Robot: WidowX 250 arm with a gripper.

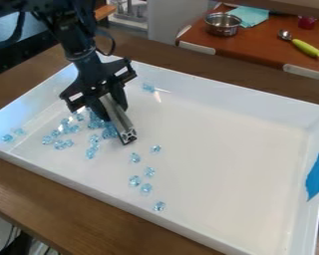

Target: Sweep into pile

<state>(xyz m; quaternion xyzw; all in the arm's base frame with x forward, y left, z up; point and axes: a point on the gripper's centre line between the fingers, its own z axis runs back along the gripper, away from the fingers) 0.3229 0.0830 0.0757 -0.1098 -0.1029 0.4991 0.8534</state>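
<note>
Metal bar sits between fingers, beads around.

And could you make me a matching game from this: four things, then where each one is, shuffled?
1. metal bar
2. light blue pieces
3. metal pot
4. bright blue patch

A. scattered inside the white tray
B. on the right-hand edge of the tray, as pictured
C. between the fingers of the gripper
D. on the reddish-brown table behind

Pairs: 1-C, 2-A, 3-D, 4-B

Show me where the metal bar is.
Left of centre in the camera view, the bar is in the gripper, its low end beside the blue beads in the tray.
</note>
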